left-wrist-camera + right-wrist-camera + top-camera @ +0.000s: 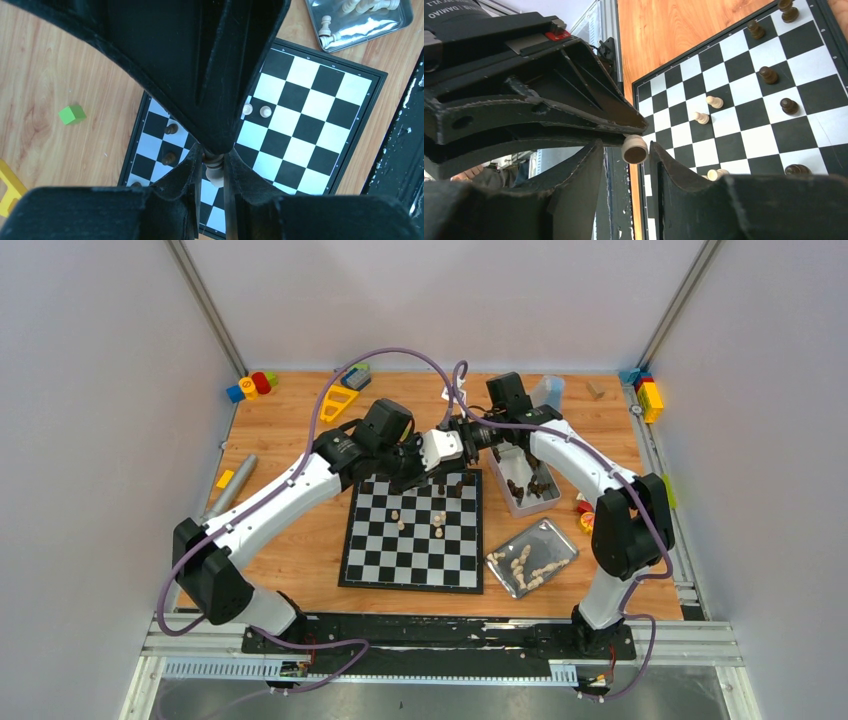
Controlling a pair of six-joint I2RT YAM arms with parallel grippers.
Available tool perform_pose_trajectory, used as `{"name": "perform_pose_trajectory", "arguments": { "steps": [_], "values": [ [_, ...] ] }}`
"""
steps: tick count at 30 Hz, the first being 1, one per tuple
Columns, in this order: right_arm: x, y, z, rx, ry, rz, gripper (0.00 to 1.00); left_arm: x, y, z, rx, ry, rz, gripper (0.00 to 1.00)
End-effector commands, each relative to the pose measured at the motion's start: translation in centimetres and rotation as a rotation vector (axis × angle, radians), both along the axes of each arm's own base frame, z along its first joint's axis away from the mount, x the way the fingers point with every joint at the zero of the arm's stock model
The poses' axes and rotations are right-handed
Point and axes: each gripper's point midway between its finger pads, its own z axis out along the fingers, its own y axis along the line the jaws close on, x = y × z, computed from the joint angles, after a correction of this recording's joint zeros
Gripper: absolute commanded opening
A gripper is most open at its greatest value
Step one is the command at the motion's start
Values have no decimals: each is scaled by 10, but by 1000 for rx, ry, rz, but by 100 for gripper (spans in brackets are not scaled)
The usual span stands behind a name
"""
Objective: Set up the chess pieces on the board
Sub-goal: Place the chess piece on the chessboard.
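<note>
The left claw [212, 162] is clamping a cream piece [215, 175] between its two fingers, low in the middle of the left wrist view, with the piece lying lengthwise along the gap. The right claw [626, 150] is facing it tip to tip. In the right wrist view the round base of that same piece is showing between the right fingers. They are standing parted wider than the base: the one on the right of the frame is touching or just beside it, and a gap is showing on the other side.

In the overhead view both claws are hanging together over the upper edge of the board [400, 565], which is lying at the centre of the tabletop [290, 540]. A few cream pieces [438, 522] are standing near the middle of the board, and several dark pieces [460, 488] are sitting along its upper rows. Right of the board, a metal tray [557, 538] is holding more cream pieces. Above the tray, a pale bin [498, 485] is holding dark ones. Toy blocks [252, 385] are lying in the upper left corner of the tabletop.
</note>
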Motion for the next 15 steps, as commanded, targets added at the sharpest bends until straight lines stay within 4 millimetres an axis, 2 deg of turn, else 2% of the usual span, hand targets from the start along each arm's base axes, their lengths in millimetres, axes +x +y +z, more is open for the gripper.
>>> {"name": "perform_pose_trajectory", "arguments": {
  "steps": [1, 8, 15],
  "values": [
    [-2, 8, 16, 54, -38, 50, 38, 5, -8, 6, -21, -19, 7, 13],
    [-2, 8, 9, 41, -34, 42, 34, 6, -9, 7, -23, -22, 10, 13],
    [3, 8, 1, 18, -32, 23, 33, 5, -7, 9, -26, -29, 13, 13]
  ]
}}
